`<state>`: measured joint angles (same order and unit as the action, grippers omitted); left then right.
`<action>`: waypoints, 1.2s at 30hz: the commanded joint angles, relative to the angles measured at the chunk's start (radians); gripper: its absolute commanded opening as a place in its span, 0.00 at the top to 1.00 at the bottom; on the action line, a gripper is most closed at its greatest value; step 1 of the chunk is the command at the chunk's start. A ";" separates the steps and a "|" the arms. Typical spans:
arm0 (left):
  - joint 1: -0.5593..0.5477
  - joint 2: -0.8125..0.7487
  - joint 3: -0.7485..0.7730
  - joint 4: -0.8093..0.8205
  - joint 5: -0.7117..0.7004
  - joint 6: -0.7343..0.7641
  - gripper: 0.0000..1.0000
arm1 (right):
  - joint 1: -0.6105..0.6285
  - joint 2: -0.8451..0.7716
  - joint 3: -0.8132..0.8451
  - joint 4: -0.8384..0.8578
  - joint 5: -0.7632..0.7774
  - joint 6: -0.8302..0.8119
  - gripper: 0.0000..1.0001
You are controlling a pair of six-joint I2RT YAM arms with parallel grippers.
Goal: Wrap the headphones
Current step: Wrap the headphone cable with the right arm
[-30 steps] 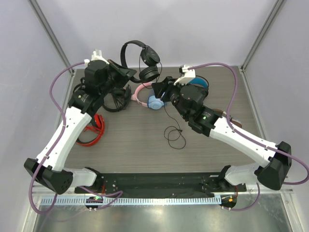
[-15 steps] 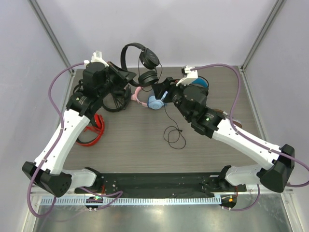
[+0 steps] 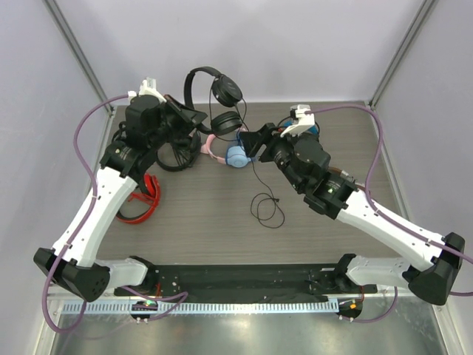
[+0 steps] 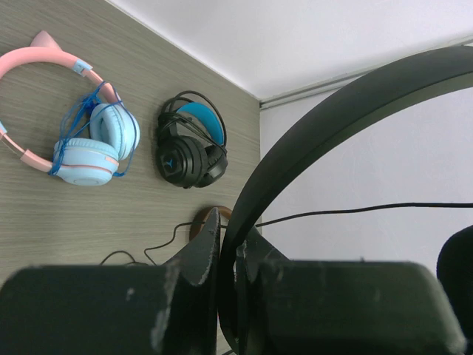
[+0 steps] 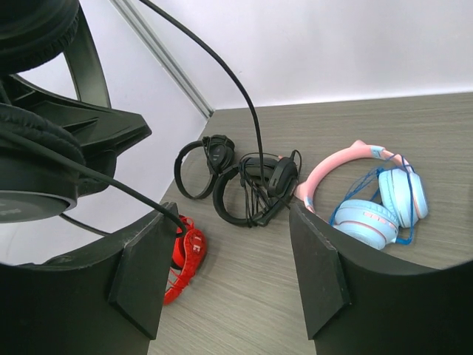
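While the headphones [image 3: 227, 90] hang over the far edge of the table [image 3: 207, 229], headband pinched in the closed left gripper [image 3: 194, 118], the right gripper [image 3: 256, 143] has just spread wide, empty, so the cable [image 3: 266, 211] dangles loose, nothing wrapped yet.

Plenty of room up front: the near half of the tabletop [image 3: 207, 240] is bare wood, nothing there but the red headphones at the left and a thin curl of cable [image 3: 256, 177] mid-board. The far strip is the crowded part. Black pile sits at the left, pink pair [image 3: 222, 151] in the centre and the blue-lined pair [image 3: 309, 127] behind the right arm [image 3: 369, 214]. Overhead, the headphones [image 3: 214, 92] hang from the left fingers [image 4: 194, 260], and that cable drops across the gap ahead of the parted right fingers [image 5: 318, 266]. Side walls [image 3: 29, 148] hem in both flanks.
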<state>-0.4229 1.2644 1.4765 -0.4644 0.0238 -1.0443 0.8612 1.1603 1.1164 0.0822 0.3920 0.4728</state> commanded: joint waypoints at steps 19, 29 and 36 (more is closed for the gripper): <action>0.030 -0.016 0.042 0.053 0.050 -0.003 1.00 | -0.004 -0.142 -0.079 0.005 -0.102 0.023 0.21; 0.033 -0.014 0.047 0.056 0.051 -0.005 1.00 | -0.004 -0.186 -0.098 0.010 -0.119 0.015 0.17; 0.036 -0.017 0.050 0.055 0.054 -0.003 1.00 | -0.004 -0.191 -0.105 0.025 -0.110 0.000 0.15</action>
<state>-0.3939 1.2644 1.4769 -0.4644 0.0509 -1.0401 0.8612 0.9863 1.0142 0.0597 0.2741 0.4862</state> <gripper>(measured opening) 0.068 0.850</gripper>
